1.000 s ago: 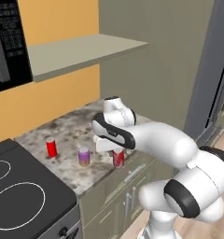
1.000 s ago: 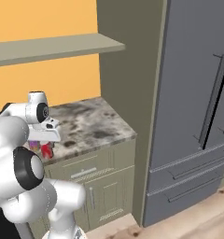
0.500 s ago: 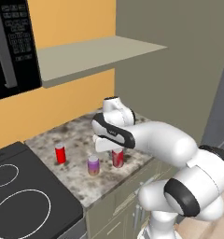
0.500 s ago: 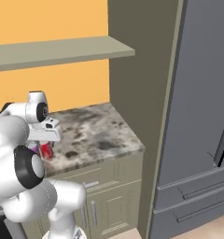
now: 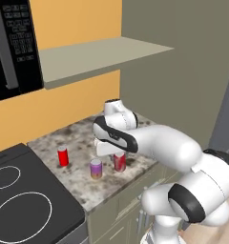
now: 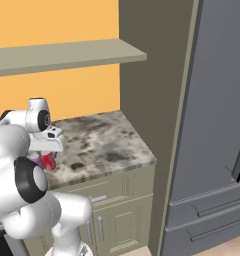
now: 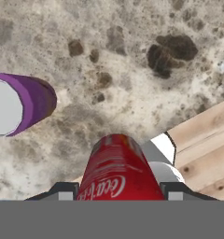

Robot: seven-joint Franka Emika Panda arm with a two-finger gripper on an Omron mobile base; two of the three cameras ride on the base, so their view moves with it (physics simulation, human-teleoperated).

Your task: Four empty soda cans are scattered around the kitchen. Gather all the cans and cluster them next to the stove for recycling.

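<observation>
My gripper (image 5: pixel 118 157) is shut on a red soda can (image 5: pixel 119 163), held upright low over the front part of the stone counter (image 5: pixel 83 186). In the hand view this red can (image 7: pixel 117 175) sits between my fingertips (image 7: pixel 62 190). A purple can (image 5: pixel 96 168) stands just left of it, also seen at the left of the hand view (image 7: pixel 25 103). Another red can (image 5: pixel 63 156) stands further left, close to the stove (image 5: pixel 21 209) with its black cooktop. From the right base view the held can (image 6: pixel 48 161) peeks out under the gripper (image 6: pixel 49 156).
A black microwave (image 5: pixel 14 45) hangs above the stove. A grey-green shelf (image 5: pixel 97 55) runs over the counter, with a tall cabinet panel (image 5: pixel 183 71) to the right. The grey fridge (image 6: pixel 217 130) stands right of the counter (image 6: pixel 107 145). Wood floor (image 7: pixel 205 154) lies beyond the counter edge.
The whole picture has shifted as the base drove, so the counter and cans sit further right in the left base view. The held red can now hangs closer to the purple can.
</observation>
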